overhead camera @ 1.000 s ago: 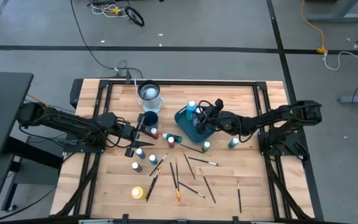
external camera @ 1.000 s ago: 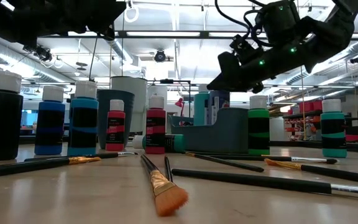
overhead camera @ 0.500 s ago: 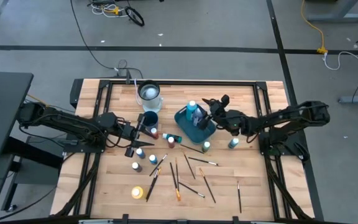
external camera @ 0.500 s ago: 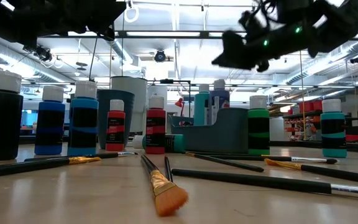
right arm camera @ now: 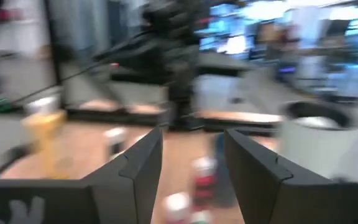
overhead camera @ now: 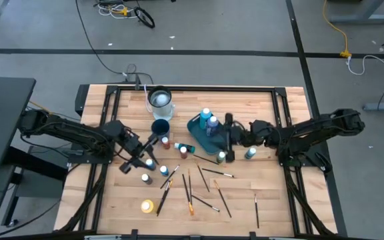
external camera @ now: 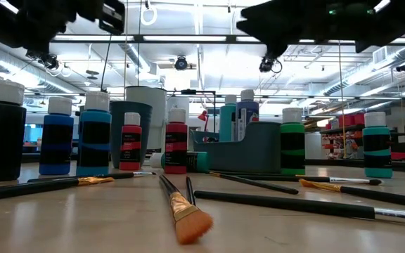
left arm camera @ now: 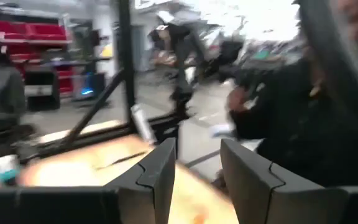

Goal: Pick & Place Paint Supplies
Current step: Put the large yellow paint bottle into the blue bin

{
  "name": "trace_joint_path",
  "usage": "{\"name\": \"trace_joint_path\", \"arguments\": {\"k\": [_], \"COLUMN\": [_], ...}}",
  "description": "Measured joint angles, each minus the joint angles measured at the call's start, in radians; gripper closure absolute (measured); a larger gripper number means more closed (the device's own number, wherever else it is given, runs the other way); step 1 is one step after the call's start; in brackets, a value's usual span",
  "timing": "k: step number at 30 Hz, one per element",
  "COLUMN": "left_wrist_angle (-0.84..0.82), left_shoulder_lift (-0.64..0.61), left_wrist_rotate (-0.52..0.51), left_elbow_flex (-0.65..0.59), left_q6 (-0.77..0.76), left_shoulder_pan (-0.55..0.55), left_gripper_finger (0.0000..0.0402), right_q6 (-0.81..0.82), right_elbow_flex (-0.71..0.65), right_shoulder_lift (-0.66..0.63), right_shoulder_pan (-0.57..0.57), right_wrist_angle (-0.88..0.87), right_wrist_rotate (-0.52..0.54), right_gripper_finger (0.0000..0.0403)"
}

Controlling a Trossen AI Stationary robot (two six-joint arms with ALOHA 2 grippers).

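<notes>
Left claw (overhead camera: 136,152): centre-left of high view, above paint bottles (overhead camera: 151,162), fingers parted, empty. Brushes (overhead camera: 193,188): scattered lower centre on table (overhead camera: 259,107). Tray (overhead camera: 199,133): centre, holding two bottles. Right claw (overhead camera: 227,129): beside tray, fingers parted, empty.

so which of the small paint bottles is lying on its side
The teal bottle just in front of the teal tray; all the other bottles stand upright, caps up.

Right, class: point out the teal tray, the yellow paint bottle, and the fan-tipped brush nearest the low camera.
teal tray (overhead camera: 198,127), high view, on its left rim.
yellow paint bottle (overhead camera: 147,207), high view, on the bottle's middle.
fan-tipped brush (external camera: 190,223), low view, on its orange bristles.
</notes>
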Motion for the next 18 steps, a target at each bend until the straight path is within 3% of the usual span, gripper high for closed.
{"name": "trace_joint_path", "arguments": {"k": [5,18], "left_wrist_angle": [0.003,0.001], "left_shoulder_lift": [0.001,0.154], "left_wrist_rotate": [-0.02,-0.091], "left_elbow_flex": [0.0,0.0], "left_q6": [0.029,0.076], "left_shoulder_pan": [-0.047,-0.389], "left_gripper_finger": [0.0264,0.0199], "right_q6": [0.049,0.134], "right_elbow_flex": [0.0,0.0], "right_shoulder_lift": [0.0,0.0], "right_shoulder_pan": [0.037,0.101], "right_wrist_angle": [-0.016,0.038], "right_wrist_rotate": [-0.153,-0.15], "right_gripper_finger": [0.023,0.023]}}
